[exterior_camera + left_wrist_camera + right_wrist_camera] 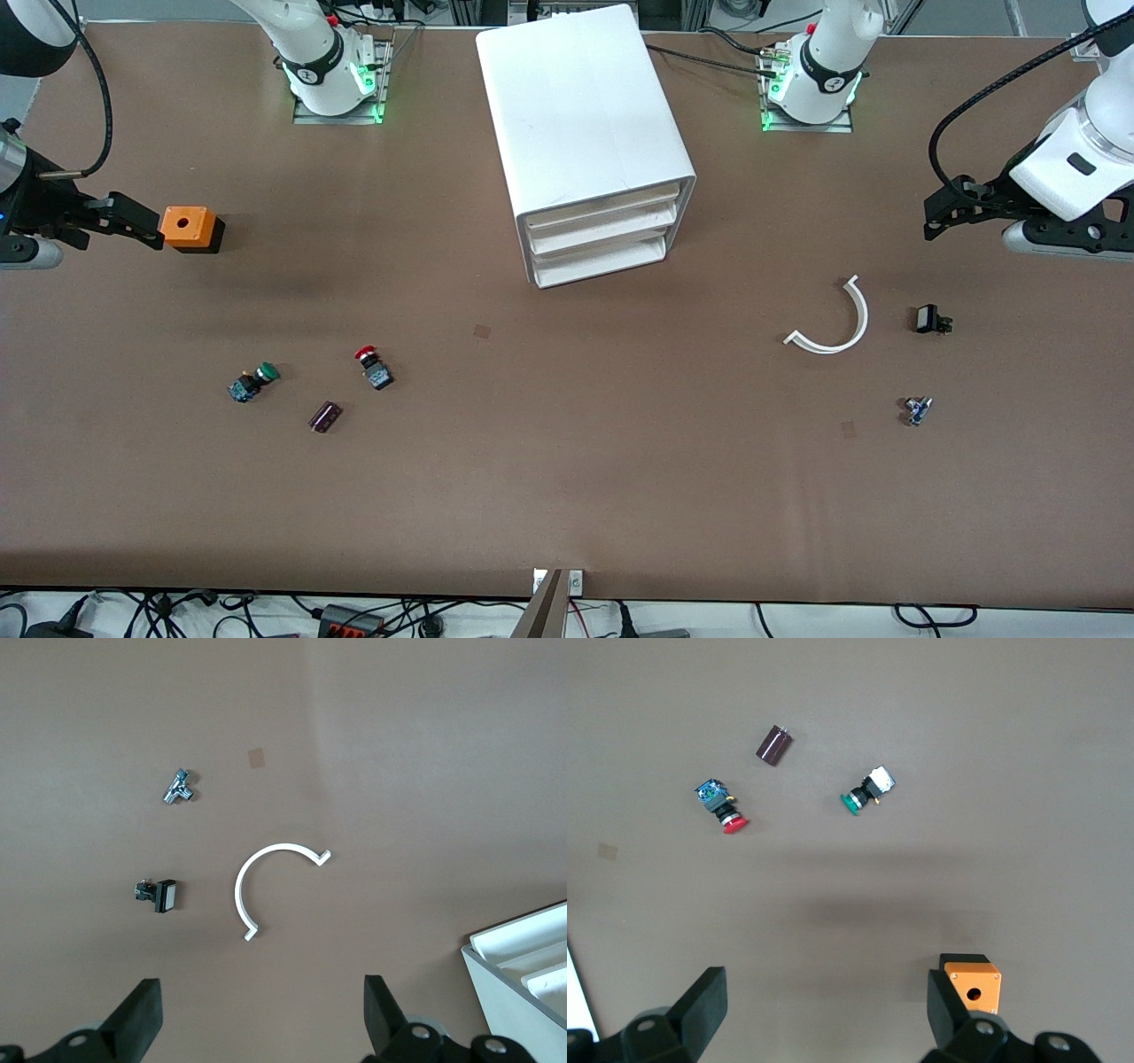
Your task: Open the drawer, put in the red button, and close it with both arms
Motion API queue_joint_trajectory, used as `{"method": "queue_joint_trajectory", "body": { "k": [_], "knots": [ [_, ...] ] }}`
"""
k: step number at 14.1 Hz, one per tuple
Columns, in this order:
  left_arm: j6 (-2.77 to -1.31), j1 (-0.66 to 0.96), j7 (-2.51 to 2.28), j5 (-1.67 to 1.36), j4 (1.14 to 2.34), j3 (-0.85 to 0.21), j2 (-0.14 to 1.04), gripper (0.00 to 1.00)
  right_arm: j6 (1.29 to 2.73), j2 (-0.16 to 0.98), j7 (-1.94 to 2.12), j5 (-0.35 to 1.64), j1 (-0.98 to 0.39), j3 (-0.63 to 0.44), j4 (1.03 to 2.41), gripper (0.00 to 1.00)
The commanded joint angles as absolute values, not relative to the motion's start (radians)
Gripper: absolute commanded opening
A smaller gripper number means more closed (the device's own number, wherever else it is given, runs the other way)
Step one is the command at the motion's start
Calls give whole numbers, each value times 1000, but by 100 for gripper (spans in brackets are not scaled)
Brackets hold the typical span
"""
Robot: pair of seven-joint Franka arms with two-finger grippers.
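The white cabinet stands mid-table near the bases. Its three drawers are all pushed in; the middle drawer is shut. The cabinet's corner shows in the left wrist view. The red button lies on its side toward the right arm's end, also in the right wrist view. My right gripper is open and empty, over the table beside the orange box; its jaws show wide apart in its wrist view. My left gripper is open and empty at the left arm's end.
An orange box with a hole sits by the right gripper. A green-capped switch and a dark cylinder lie near the red button. A white curved strip, a small black part and a small metal part lie toward the left arm's end.
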State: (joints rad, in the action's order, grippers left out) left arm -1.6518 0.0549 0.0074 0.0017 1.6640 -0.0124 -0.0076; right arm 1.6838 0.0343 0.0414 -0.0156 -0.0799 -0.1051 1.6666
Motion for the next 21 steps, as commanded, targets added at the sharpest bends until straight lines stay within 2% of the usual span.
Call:
{"method": "queue_joint_trajectory", "body": {
  "k": [1,8,12,14,17,18,21],
  "knots": [
    [-1629,61,6,23,1632,-11,5,100,1690,28,34,-18,-69,-95,1675,100],
    [-1609,64,3,23,1632,-11,5,100,1690,26,35,-20,-72,-95,1675,100],
    [-1545,66,3,20,1632,-28,5,100,1690,47,34,-20,-75,-94,1675,100],
    [-1494,67,5,9,1632,-29,5,100,1695,95,35,-14,-81,-92,1675,100],
    [-1324,81,8,8,1632,-84,34,100,1710,175,35,-17,-170,-92,1664,100],
    [-1274,96,9,8,1632,-106,44,100,1723,236,35,-17,-208,-92,1632,100],
    [-1249,120,11,-8,1638,-176,73,100,1730,360,32,-6,-253,-91,1583,100]
  ]
}}
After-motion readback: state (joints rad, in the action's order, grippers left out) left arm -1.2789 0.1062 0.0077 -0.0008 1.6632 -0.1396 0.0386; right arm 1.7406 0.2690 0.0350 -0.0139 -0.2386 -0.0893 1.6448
